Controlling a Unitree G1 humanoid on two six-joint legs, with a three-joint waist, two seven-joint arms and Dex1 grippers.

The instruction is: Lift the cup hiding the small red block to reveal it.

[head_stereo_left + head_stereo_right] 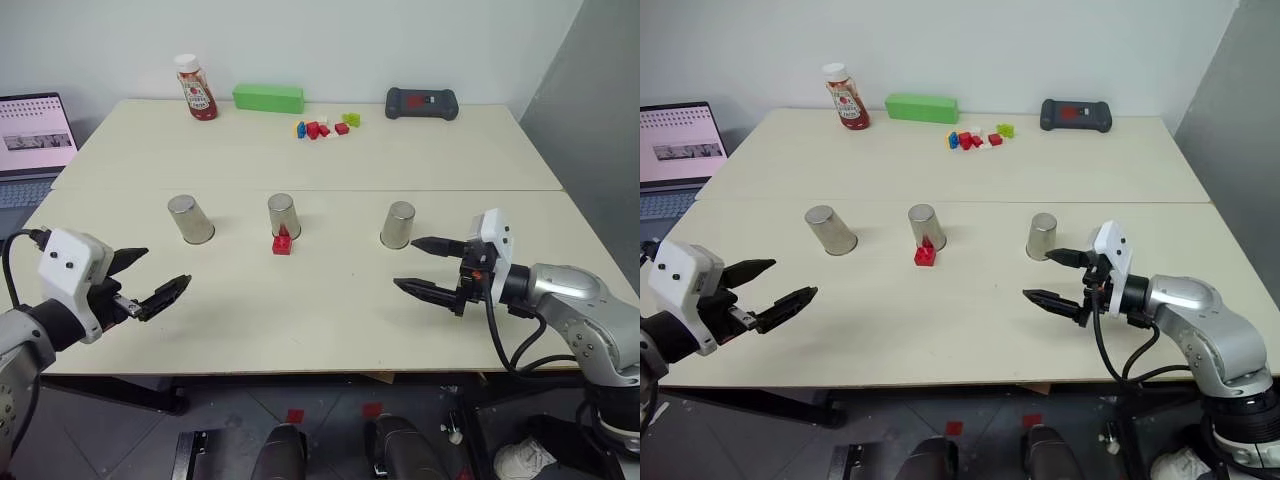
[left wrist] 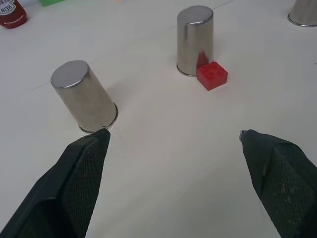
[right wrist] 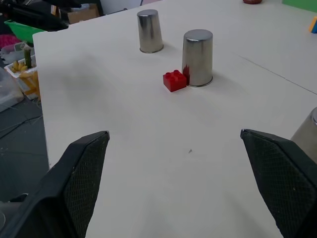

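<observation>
- Head views: three silver cups stand upside down in a row on the table (image 1: pixel 300 320) — left cup (image 1: pixel 190 219), middle cup (image 1: pixel 284 216), right cup (image 1: pixel 398 225).
- One small red block (image 1: pixel 282 242) lies uncovered, touching the front of the middle cup's base.
- At the far edge: one ketchup bottle (image 1: pixel 196 88), one long green block (image 1: pixel 268 98), one black device (image 1: pixel 422 103), and a cluster of small bricks (image 1: pixel 324 127), too small to count.
- A laptop (image 1: pixel 35 135) is cut off at the left.
- Left gripper (image 1: pixel 150 279) and right gripper (image 1: pixel 422 266) both hover spread wide, holding nothing.
- Left wrist view: two whole cups, a third cut off at the corner; fingers (image 2: pixel 79 183) wide apart.
- Right wrist view: two whole cups, a third mostly cut off at the edge; block beside the nearer whole cup; fingers (image 3: pixel 280 183) wide apart.
</observation>
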